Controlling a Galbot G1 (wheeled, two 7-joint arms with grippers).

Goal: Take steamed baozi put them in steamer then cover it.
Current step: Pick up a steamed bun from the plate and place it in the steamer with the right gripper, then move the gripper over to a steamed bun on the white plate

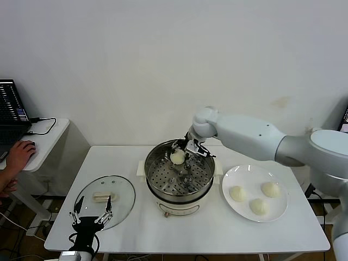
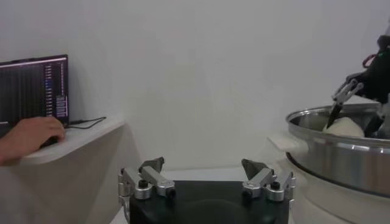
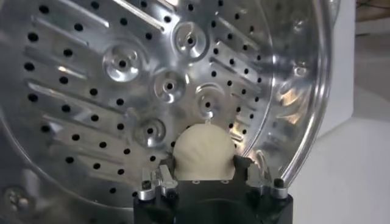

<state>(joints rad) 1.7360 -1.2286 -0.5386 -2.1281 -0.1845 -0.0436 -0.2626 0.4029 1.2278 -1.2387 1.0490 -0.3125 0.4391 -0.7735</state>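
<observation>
One end effector [image 1: 183, 151], reaching over steamer [image 1: 179, 176]

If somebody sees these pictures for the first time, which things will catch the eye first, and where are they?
First, the right gripper reaching into the shiny steamer at the table's middle, a baozi between its fingers above the perforated tray. Next, the white plate to the steamer's right with three more buns. Then the glass lid lying at the left, near the idle left gripper.

Steamed baozi [image 1: 178, 157]: showing cream-white. Steamer [image 1: 204, 187]: gleaming silver steel, tray dotted with dark holes, base cream. Plate [image 1: 228, 194]: appearing plain white.
</observation>
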